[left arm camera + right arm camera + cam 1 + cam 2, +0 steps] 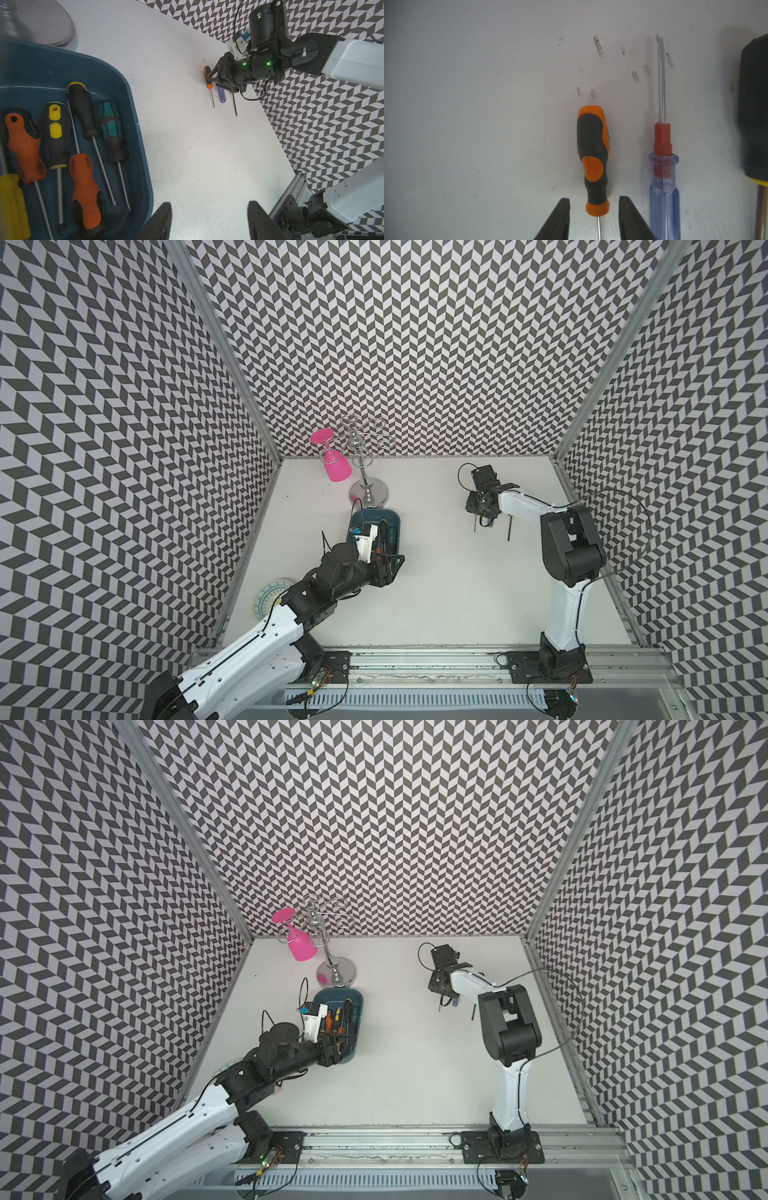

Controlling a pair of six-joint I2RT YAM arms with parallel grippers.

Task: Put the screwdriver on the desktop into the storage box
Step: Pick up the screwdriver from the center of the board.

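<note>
A small orange-and-black screwdriver (pixel 593 153) lies on the white desktop (pixel 436 572). My right gripper (pixel 595 200) is open astride its collar, with a gap on each side. Beside it lie a clear blue screwdriver (pixel 662 187) and a black-and-yellow one (pixel 753 124). In a top view the right gripper (pixel 482 510) covers most of them. The teal storage box (pixel 374 516) holds several screwdrivers (pixel 83 182). My left gripper (pixel 209 209) is open and empty over bare desktop beside the box's wall (pixel 143 158).
A chrome rack (pixel 369 491) with a pink goblet (pixel 334 466) hanging upside down stands behind the box. A round patterned plate (pixel 268 599) lies at the left wall, partly under my left arm. Aluminium rails (pixel 415 659) edge the front.
</note>
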